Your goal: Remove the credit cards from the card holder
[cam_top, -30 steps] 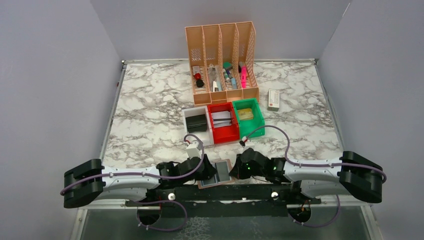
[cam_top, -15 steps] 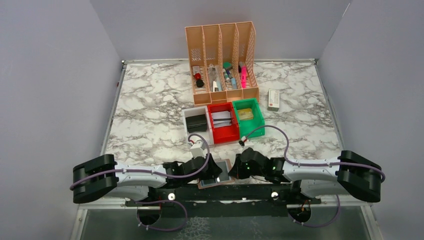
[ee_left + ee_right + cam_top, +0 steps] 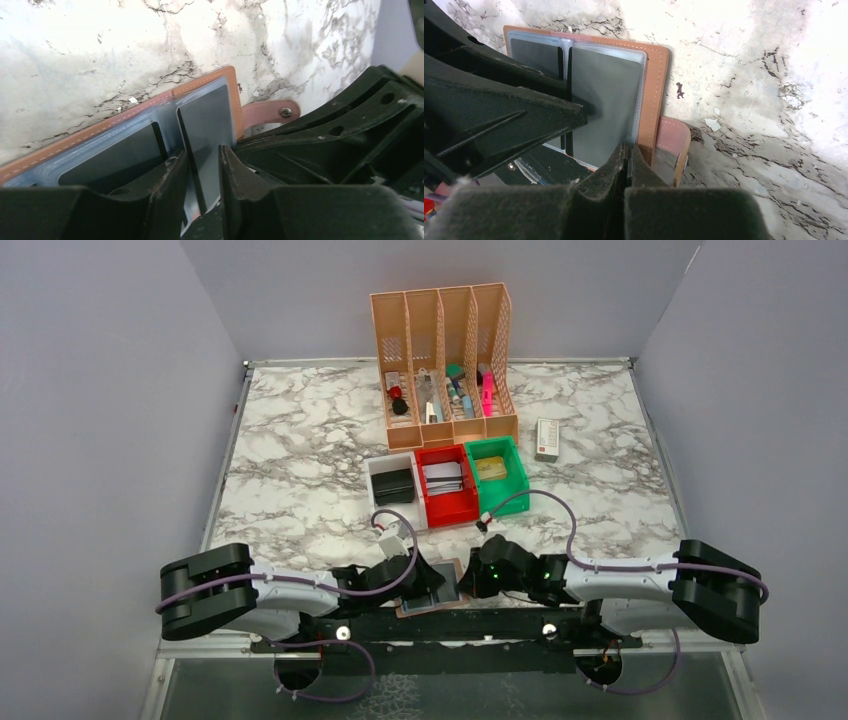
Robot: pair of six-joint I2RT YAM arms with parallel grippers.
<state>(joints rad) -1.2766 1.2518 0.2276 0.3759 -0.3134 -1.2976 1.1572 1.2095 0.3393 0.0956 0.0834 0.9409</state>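
The tan-brown card holder [image 3: 449,566] lies open at the table's near edge between both grippers. In the left wrist view its brown border [image 3: 125,116] frames clear pockets with two dark credit cards [image 3: 207,125], and a snap strap [image 3: 270,112] sticks out. My left gripper [image 3: 204,165] has its jaws a narrow gap apart, straddling the near end of the right-hand card. My right gripper [image 3: 627,152] is shut on the holder's right edge beside its brown border [image 3: 659,90]. The cards [image 3: 601,110] sit in their pockets.
A peach file organiser [image 3: 443,360] stands at the back. In front of it are a white bin [image 3: 375,472] with a black case, a red bin [image 3: 450,508] and a green bin [image 3: 504,498]. A small white box [image 3: 547,439] lies right. A black rail [image 3: 440,625] runs along the near edge.
The left arm has shifted right, bringing its gripper closer onto the holder. The right arm and the holder have hardly moved.
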